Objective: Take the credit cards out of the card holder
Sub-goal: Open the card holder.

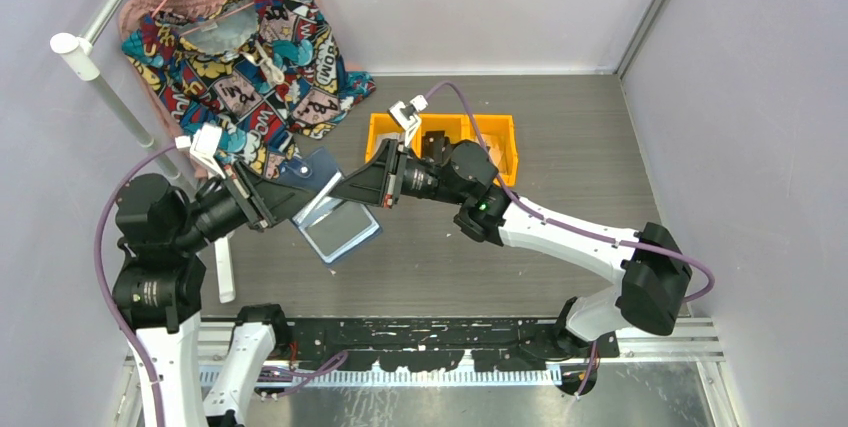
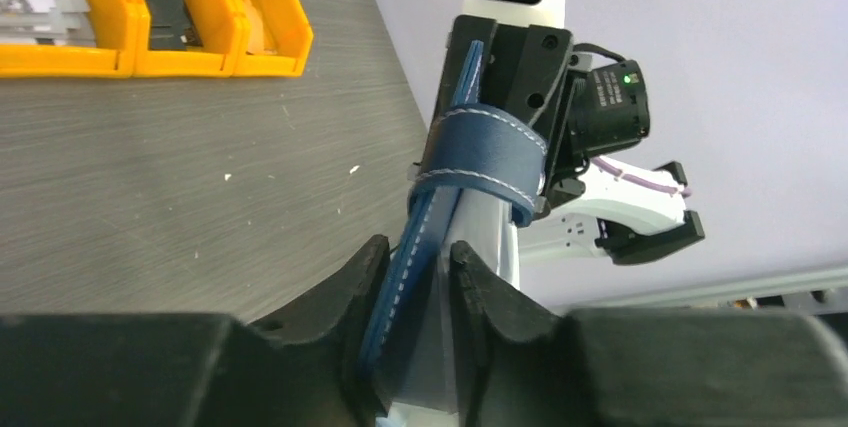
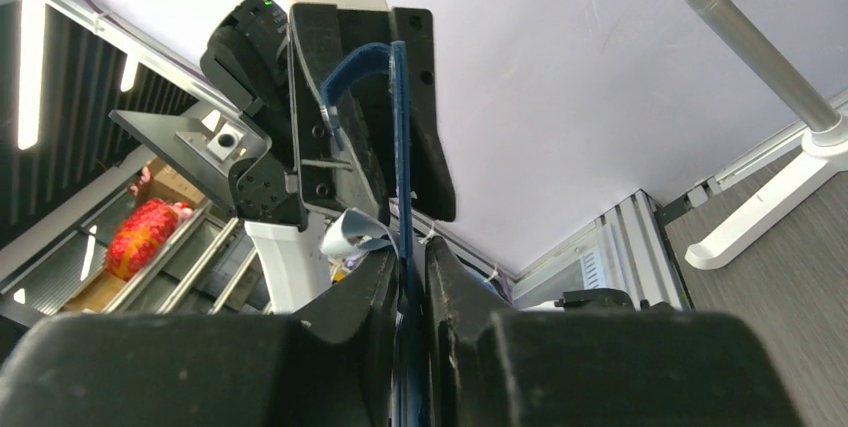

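The fingers (image 2: 368,282) of my left gripper (image 1: 286,207) stand on either side of the card holder (image 1: 338,225), with its navy edge lying against one pad. I cannot tell from the wrist view whether they are pinching it or only bracketing it. The fingers (image 3: 368,292) of my right gripper (image 1: 348,191) are clenched on the holder's opposite edge, and only the thin navy leaf shows between them. From above, the holder is spread open between the two grippers, clear of the table (image 1: 560,167) and near the yellow bins (image 2: 180,64). Its dark outer side faces the back and its lighter blue inside is tilted toward me. In the left wrist view its snap tab (image 2: 480,157) curls across in front of the right gripper's fingers. I cannot make out the credit cards: from above the pockets read only as a pale panel, and both wrist cameras see the holder edge-on. Its near end is hidden behind the finger bases in each wrist view. The bins hold dark shapes I cannot identify, and they are cut off at the frame edge.
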